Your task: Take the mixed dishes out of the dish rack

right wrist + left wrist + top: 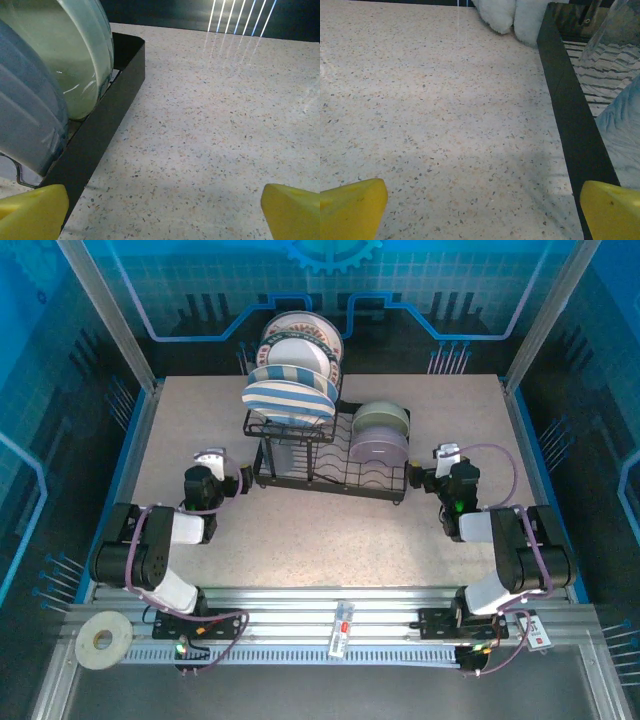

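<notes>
Both pincers are spread fully, nothing in either. Left gripper (211,454) sits low just off the left near corner of the dish rack (330,483). Right gripper (447,453) is just off its right end. We read that as one arm staged per end, each facing its nearest load. Nothing is unloaded yet.

The rack stands mid-table toward the far side. Its raised tier on the left carries the striped plates (290,395) lying tilted, with the orange-rimmed plate (300,328) upright behind them. The lavender bowl (378,448) and green bowl (381,420) stand on edge in the lower tray on the right, slots keeping them vertical.

From above we get layout only. The left wrist adds a clear ribbed tumbler (612,37) inside the rack wall (567,115), and something white and fluffy (512,15) at the far corner. The right wrist shows the bowls touching and their rims reachable above the tray wall (107,120).
</notes>
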